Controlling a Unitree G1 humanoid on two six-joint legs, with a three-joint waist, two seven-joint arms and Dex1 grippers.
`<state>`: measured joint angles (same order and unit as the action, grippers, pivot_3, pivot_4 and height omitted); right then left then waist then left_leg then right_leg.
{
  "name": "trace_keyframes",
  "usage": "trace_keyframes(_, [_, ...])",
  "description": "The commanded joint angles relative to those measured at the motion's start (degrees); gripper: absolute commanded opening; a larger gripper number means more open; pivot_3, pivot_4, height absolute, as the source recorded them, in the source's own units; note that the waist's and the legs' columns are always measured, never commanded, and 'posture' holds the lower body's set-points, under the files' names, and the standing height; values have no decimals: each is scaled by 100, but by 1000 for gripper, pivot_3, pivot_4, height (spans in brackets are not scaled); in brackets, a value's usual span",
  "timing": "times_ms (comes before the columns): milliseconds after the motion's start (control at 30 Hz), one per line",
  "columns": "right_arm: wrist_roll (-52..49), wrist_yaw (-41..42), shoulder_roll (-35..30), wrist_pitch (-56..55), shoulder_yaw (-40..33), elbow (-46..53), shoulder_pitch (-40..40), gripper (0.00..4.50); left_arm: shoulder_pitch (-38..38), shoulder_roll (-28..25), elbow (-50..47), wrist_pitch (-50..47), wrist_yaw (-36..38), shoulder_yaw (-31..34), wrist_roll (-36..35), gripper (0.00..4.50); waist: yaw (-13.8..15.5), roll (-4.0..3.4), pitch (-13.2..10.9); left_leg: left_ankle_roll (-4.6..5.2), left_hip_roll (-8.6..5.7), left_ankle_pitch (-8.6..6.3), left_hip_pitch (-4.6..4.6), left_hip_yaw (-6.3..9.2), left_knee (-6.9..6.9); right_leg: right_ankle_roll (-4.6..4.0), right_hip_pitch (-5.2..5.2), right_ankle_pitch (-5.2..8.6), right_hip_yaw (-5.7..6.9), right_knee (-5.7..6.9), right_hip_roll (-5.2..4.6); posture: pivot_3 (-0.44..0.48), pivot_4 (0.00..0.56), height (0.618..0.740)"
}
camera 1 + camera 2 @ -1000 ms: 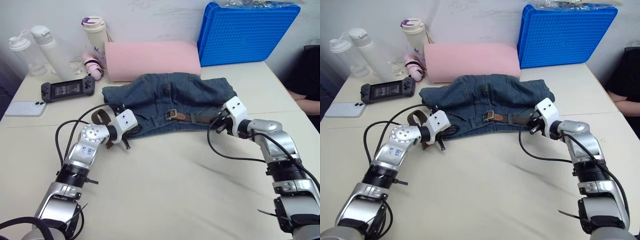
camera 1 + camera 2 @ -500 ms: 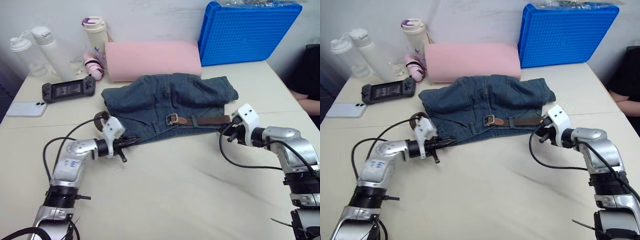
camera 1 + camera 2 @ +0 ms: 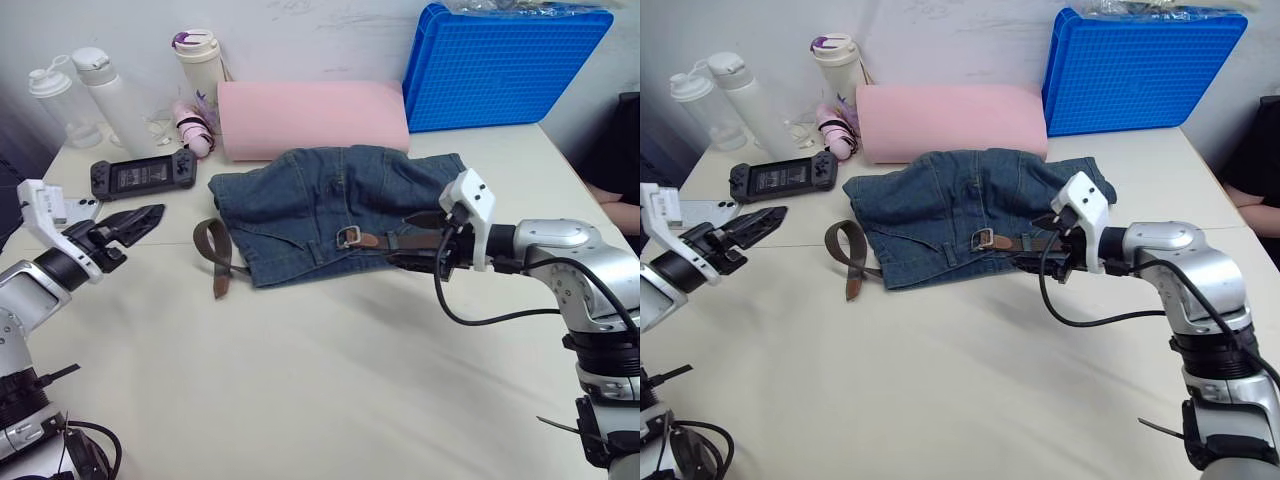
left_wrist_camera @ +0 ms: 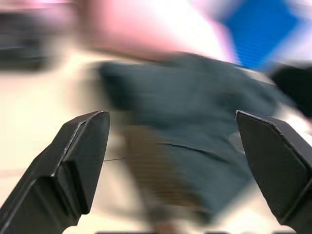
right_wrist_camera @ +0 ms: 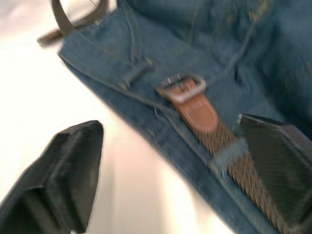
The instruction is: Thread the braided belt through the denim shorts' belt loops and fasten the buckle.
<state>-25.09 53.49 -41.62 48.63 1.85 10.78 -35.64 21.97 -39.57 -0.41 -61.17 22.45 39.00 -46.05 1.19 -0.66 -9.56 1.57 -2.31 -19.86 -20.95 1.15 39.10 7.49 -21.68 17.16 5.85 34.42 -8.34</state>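
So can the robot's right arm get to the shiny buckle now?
Probably yes. The right tool is open and hovers at the shorts' waistband, right next to the buckle, with nothing lying between them.

bottles 3 (image 3: 62,92) | belt 1 (image 3: 213,255) | shorts 1 (image 3: 330,195) | phone 1 (image 3: 68,210)

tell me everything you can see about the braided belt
The braided belt is a dark-brown woven strap lying along the waistband of the denim shorts. Near the middle of the waistband sits its silver buckle, joined to a smooth tan leather tab; one denim belt loop crosses the weave beside it. The other end curls off the shorts' left edge in a loop on the table. The open right gripper hovers by the buckle.
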Motion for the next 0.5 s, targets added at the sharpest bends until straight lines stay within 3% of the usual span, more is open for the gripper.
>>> trace_keyframes(33, [46, -121, 102, -139, 35, 34, -131, 4468, 194, 98, 188, -229, -325, -482, 193, 4500, 32, 10, -6, 0, 0, 0, -5, 0, 0, 0, -7, 0, 0, 4, 0, 0, 150, 740])
trace_keyframes(233, [10, -292, 169, -67, 1, 185, -74, 4468, 855, 338, 839, -203, -295, -1048, 340, 4500, 5, 50, -30, 0, -11, 0, -24, 2, 0, 0, -35, 0, 1, 23, -4, 0, 150, 740])
trace_keyframes(367, [62, -410, 62, -42, -31, 271, 125, 4468, 1377, 474, 1370, -209, -279, -988, 249, 4500, 3, 52, -31, -1, -7, 1, -21, -6, 0, 0, -36, 0, 2, 26, -1, 0, 150, 740])
trace_keyframes(500, [87, -525, 17, -26, -64, 325, 236, 4468, 1497, 367, 1472, -377, 137, -1251, 226, 4500, -10, 54, -32, -3, -5, 1, -21, -15, 0, 0, -40, 0, 2, 28, 0, 0, 150, 740])
